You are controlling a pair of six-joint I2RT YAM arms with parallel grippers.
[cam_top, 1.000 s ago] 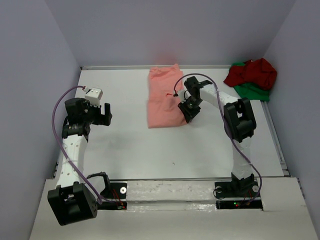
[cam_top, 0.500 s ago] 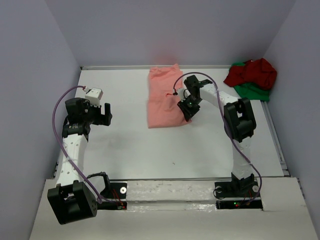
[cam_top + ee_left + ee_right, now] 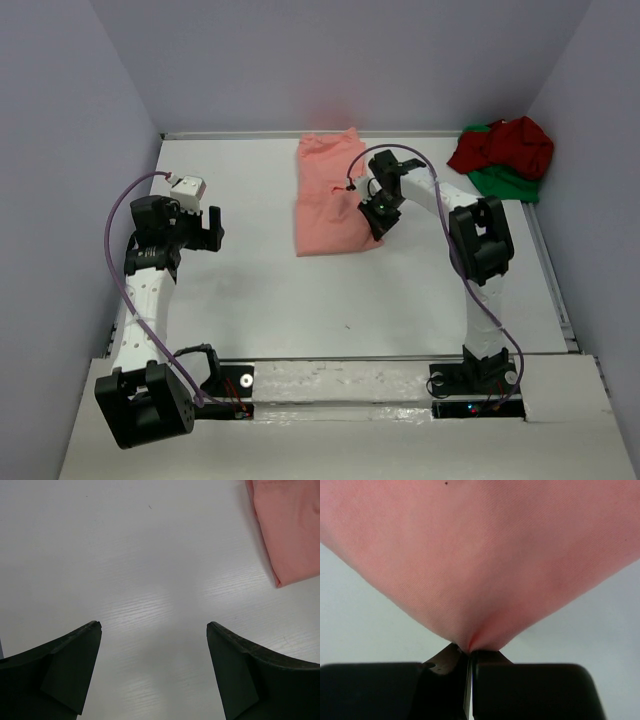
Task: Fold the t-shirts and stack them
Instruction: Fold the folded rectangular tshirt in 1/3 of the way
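Left: the left gripper (image 3: 211,226) hangs over the bare table (image 3: 300,300). Its fingers are spread wide, with nothing between them and nothing touched. Its wrist view shows only white tabletop between the two dark fingers. A corner of the salmon-pink shirt (image 3: 290,530) lies at the upper right, well apart from them.

Centre: the salmon-pink shirt lies in a rough tall rectangle at the far middle of the table.

Just right of it: the right gripper (image 3: 377,220) is at the shirt's right near edge. Its jaws are pressed together on a pinch of pink cloth, and the fabric draws to a point at the fingertips.

Far right corner: the dark red shirt (image 3: 510,143) is crumpled on the bright green shirt (image 3: 505,184), well apart from both grippers.
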